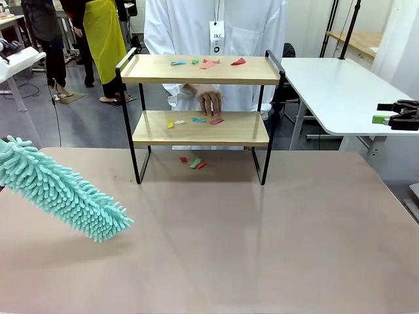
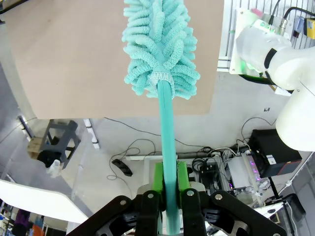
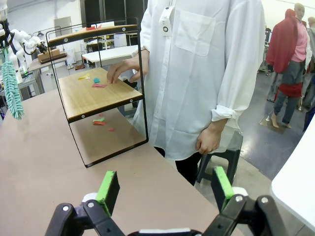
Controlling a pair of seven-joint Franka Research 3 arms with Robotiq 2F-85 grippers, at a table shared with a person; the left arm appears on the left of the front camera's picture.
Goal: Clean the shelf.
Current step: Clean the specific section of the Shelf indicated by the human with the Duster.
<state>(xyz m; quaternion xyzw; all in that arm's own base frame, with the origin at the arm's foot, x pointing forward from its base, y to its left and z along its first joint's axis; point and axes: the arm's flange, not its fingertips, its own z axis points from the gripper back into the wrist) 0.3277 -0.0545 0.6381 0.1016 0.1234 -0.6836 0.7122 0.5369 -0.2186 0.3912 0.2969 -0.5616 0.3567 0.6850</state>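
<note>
The shelf (image 1: pixel 152 69) stands at the table's far middle, two wooden boards in a black frame. Coloured paper scraps (image 1: pixel 207 63) lie on its top board, more scraps (image 1: pixel 196 120) on the lower board, and a few (image 1: pixel 194 162) on the table beneath. A person's hand (image 1: pixel 209 101) rests on the lower board. A teal fluffy duster (image 1: pixel 62 190) hovers over the table's left side, angled down to the right. My left gripper (image 2: pixel 167 184) is shut on the duster's handle (image 2: pixel 166 128). My right gripper (image 3: pixel 165 189) is open and holds nothing, far right of the shelf (image 3: pixel 93 96).
A person in a white coat (image 1: pixel 216 26) stands close behind the shelf. A white side table (image 1: pixel 334 91) lies at the right, with my right gripper (image 1: pixel 383 112) above its edge. The brown table (image 1: pixel 249 248) stretches bare in front of the shelf.
</note>
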